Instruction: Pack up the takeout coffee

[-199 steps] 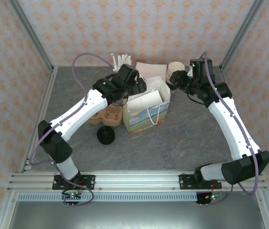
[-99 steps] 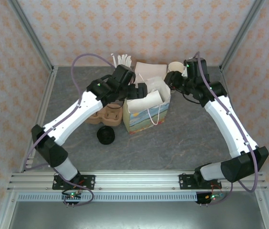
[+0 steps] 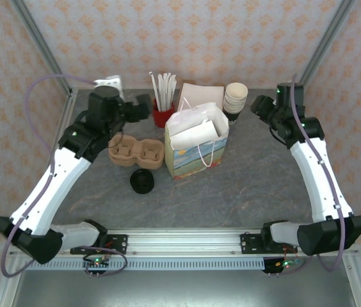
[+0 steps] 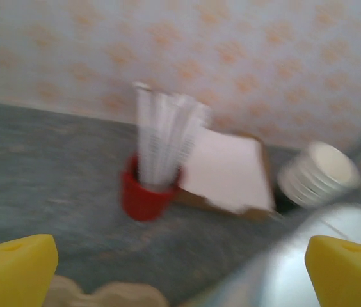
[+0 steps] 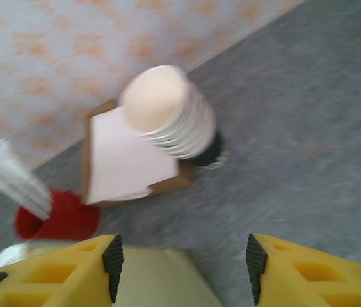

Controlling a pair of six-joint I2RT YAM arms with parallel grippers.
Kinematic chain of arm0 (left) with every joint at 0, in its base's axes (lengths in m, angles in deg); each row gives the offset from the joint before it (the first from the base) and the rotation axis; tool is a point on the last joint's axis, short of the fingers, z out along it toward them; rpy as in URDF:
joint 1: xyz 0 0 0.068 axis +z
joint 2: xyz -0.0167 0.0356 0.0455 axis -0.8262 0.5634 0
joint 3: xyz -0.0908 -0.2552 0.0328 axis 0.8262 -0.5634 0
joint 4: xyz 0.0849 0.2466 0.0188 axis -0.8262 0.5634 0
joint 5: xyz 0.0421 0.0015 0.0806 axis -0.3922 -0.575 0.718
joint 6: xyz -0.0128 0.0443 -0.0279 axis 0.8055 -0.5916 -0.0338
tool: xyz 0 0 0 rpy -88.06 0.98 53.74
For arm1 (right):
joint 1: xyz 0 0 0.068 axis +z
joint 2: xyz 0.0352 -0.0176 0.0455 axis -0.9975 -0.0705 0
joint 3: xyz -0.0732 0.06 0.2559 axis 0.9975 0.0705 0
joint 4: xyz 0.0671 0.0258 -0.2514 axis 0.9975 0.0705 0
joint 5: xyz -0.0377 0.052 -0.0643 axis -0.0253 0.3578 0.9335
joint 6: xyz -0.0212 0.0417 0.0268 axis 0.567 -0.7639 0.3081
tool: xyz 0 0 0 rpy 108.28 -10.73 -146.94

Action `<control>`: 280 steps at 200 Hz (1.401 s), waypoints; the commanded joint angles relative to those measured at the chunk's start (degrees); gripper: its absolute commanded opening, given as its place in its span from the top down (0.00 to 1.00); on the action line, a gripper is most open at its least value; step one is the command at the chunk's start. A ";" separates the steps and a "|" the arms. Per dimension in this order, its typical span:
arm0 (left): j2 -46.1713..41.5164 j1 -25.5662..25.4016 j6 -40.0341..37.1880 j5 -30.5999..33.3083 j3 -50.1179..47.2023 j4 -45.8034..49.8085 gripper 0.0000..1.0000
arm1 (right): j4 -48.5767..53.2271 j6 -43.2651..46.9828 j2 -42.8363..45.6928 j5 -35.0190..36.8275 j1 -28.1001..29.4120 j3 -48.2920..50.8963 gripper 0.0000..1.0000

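Takeout coffee: I cannot tell where it is.

At the far left, the left gripper (image 3: 146, 106) hangs above the back of the grey stone-patterned table (image 3: 257, 185), pointing right towards the red cup. Its jaws are spread fully wide with nothing between them. In the left wrist view its yellow fingers (image 4: 14, 268) sit at the two lower corners.

Just below it on the table lies a brown moulded-cardboard cup carrier (image 3: 136, 153). A low, all-black round disc (image 3: 141, 181) sits just in front of the carrier, apart from it.

To the right of the left gripper, a small red cup (image 3: 162, 116) stands upright holding a bunch of white paper-wrapped straws (image 3: 165, 86).

Next comes an upright paper gift bag with a coloured print and white cord handles (image 3: 196, 150), its mouth open and pale paper showing inside. The bag stands just to the right of the carrier.

Behind the bag lies a flat brown box topped with white napkins (image 3: 200, 94). Beside the box is a stack of lidless cream paper cups (image 3: 235, 97), with a dark shape (image 5: 210, 150) at the foot of the stack, too blurred to name.

Farthest right, the right gripper (image 3: 257, 106) hangs near the cup stack, pointing left. Its yellow, black-padded fingers (image 5: 65, 268) stand partly apart and grip nothing.
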 commanded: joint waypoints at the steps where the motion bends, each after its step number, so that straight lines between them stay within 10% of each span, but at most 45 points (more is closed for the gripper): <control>1: -2.32 7.99 -2.09 10.39 -8.67 -11.95 0.00 | -2.80 0.98 0.29 6.98 -3.04 5.38 0.43; 79: 2.31 24.76 -7.42 15.61 -38.24 -44.18 0.00 | -42.42 9.83 -5.88 24.64 -5.38 33.07 0.03; 198: 6.27 27.38 -15.05 -1.94 -49.59 -58.92 0.00 | -63.14 20.19 -5.23 20.96 -5.38 46.46 0.00; 280: 4.49 22.05 -19.73 -1.37 -56.22 -63.60 0.00 | -78.15 21.69 -8.29 15.82 -5.38 55.92 0.01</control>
